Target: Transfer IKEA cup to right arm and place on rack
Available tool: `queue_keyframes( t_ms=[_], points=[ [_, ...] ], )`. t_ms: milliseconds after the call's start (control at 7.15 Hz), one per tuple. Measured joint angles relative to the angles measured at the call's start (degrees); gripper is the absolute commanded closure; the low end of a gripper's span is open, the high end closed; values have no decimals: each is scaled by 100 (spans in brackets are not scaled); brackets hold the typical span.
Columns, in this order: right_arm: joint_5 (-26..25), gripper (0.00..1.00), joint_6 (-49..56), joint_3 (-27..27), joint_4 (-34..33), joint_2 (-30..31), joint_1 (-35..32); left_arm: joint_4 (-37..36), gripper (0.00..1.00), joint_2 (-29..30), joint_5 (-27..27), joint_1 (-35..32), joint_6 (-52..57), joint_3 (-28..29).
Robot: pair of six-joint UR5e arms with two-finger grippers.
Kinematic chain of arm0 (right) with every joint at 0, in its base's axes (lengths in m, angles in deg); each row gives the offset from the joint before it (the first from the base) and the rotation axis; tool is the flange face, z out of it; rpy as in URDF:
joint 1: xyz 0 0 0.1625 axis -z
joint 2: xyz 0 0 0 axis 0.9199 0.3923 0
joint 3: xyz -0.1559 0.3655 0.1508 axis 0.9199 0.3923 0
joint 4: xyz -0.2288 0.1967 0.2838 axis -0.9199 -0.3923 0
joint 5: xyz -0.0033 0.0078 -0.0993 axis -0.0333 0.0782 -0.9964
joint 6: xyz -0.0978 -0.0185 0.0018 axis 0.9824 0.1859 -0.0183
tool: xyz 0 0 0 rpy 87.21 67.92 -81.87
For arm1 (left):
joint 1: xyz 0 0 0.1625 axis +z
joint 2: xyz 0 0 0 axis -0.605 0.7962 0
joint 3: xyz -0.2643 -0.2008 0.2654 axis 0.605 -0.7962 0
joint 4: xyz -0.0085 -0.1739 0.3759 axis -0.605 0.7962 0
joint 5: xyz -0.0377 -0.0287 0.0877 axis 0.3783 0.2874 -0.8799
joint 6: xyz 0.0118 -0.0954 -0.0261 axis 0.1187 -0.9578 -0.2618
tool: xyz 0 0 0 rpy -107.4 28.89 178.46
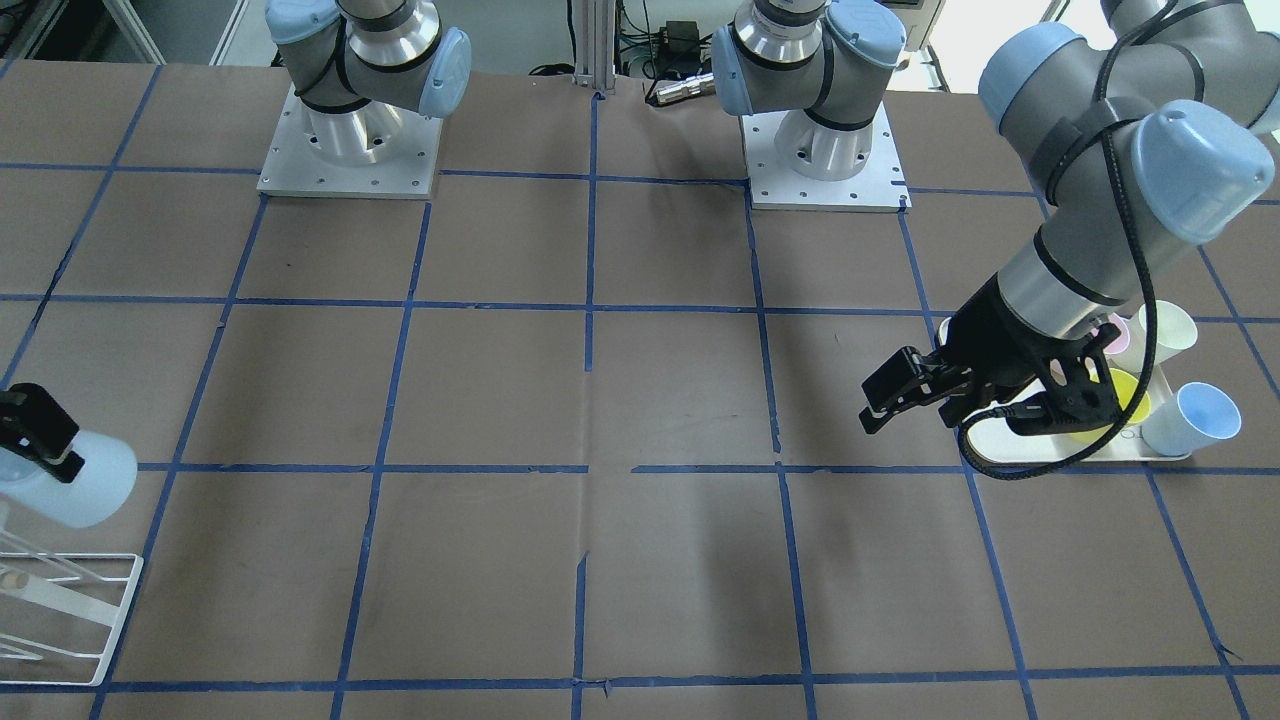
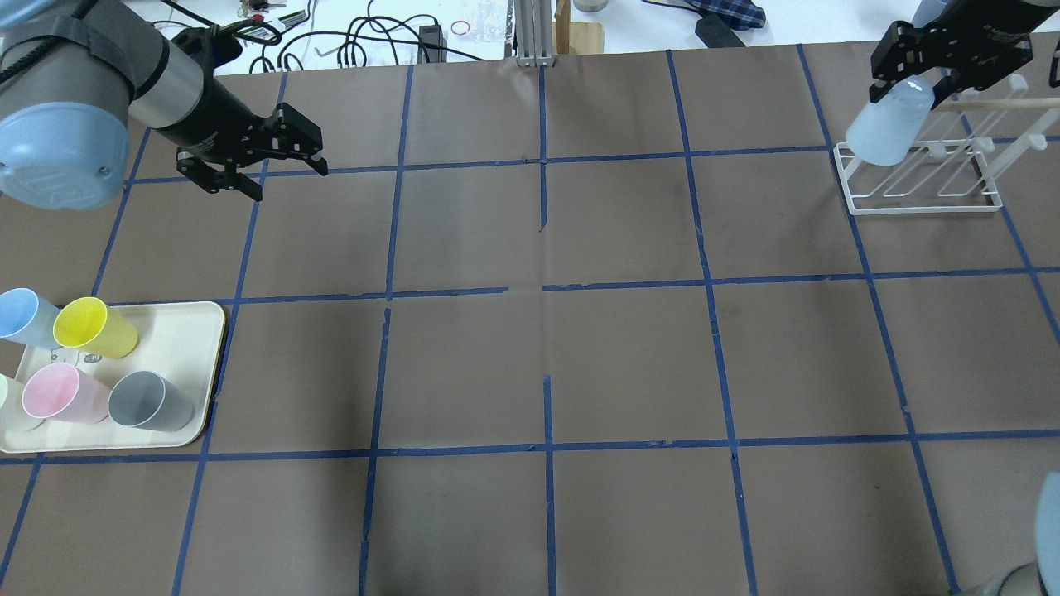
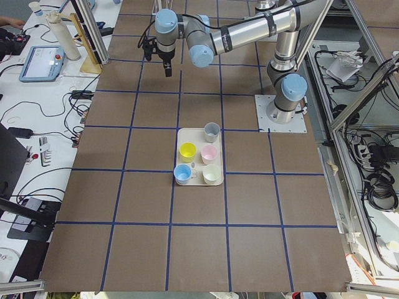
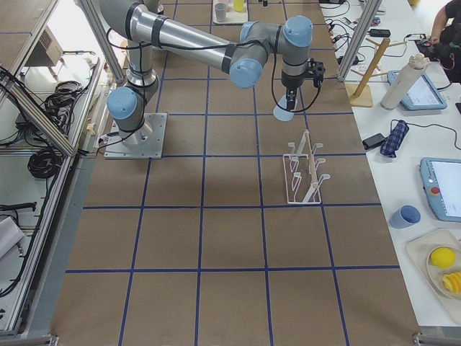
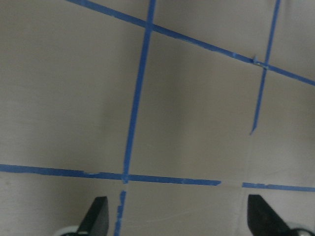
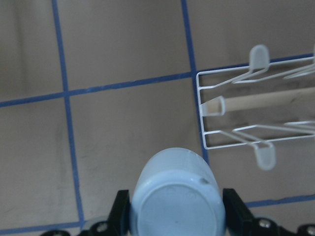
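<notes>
My right gripper (image 2: 911,83) is shut on the base of a pale-blue IKEA cup (image 2: 884,128). It holds the cup tilted in the air, mouth down, just off the end of the white wire rack (image 2: 919,186). In the right wrist view the cup (image 6: 177,196) is short of the rack (image 6: 236,118) and does not touch it. The front view shows the cup (image 1: 85,480) above the rack (image 1: 75,610). My left gripper (image 2: 277,165) is open and empty, with its fingertips (image 5: 98,216) over bare table. A second pale-blue cup (image 2: 23,314) lies on the beige tray (image 2: 195,331).
The tray at the robot's left also carries a yellow cup (image 2: 93,327), a pink cup (image 2: 54,393), a grey cup (image 2: 149,401) and a pale cup at the view's edge. The rack's slanted rods (image 6: 275,101) hold nothing. Brown table with a blue tape grid (image 2: 542,285).
</notes>
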State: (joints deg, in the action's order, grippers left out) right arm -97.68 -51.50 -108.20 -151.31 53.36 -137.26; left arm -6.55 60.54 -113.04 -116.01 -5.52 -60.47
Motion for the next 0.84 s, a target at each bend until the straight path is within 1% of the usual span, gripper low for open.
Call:
queue_keyframes(
  t_ms=[140, 280, 420, 839],
  points=[
    [-295, 96, 48, 4, -402, -41, 11, 222, 0, -191, -503, -88, 21, 1],
    [-450, 96, 75, -3, -609, -95, 48, 464, 0, -375, -864, -230, 21, -16],
    [-505, 95, 87, -30, -712, -159, 137, 678, 0, -529, -1025, -419, 15, -32],
    [-450, 95, 104, -141, -681, -231, 412, 859, 0, -801, -1042, -929, 28, -115]
  ],
)
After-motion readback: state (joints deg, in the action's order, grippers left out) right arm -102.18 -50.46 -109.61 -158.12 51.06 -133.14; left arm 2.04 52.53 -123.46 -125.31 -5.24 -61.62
